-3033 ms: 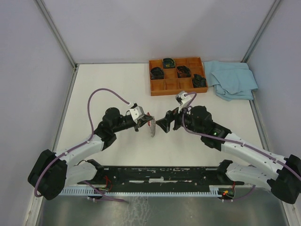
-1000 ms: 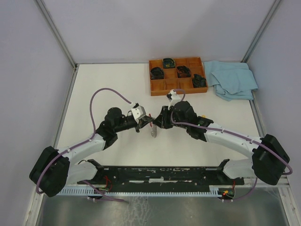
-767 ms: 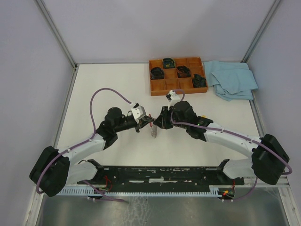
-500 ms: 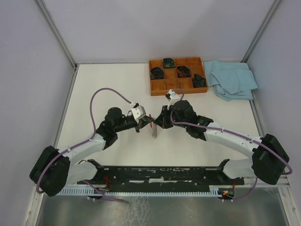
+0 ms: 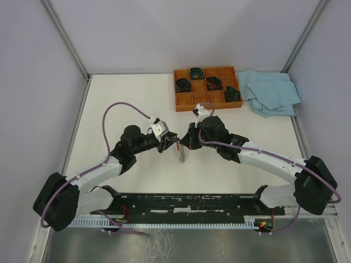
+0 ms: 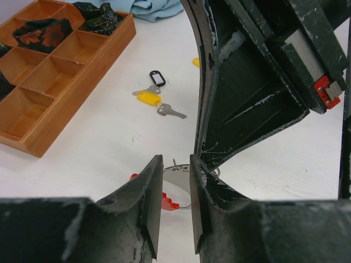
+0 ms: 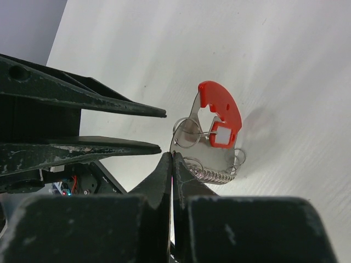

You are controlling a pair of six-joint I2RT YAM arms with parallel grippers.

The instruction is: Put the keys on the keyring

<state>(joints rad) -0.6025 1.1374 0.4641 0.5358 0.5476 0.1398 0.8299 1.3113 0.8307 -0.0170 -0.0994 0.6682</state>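
The keyring (image 7: 211, 150), a silver plate with wire rings, a coil and a curved red band (image 7: 222, 104), hangs above the table between the two arms (image 5: 180, 155). My right gripper (image 7: 172, 156) is shut on the plate's left edge. My left gripper (image 6: 175, 164) stands open just beside it, the plate (image 6: 178, 176) showing in the gap beyond its pads without touching them. On the table lie a yellow-capped key (image 6: 147, 98) and another yellow cap (image 6: 196, 62), half hidden behind the right gripper's finger. A red tag with a white window (image 7: 222, 135) hangs from one ring.
A black oval loop (image 6: 157, 78) and a plain silver key (image 6: 171, 112) lie by the yellow key. A wooden compartment tray (image 5: 192, 104) with dark items stands at the back, and a light blue cloth (image 5: 271, 92) lies to its right. Both arms meet mid-table.
My left gripper has opened and let go of the keyring. My right gripper has closed onto the plate's edge. The keyring still hangs in the same place.
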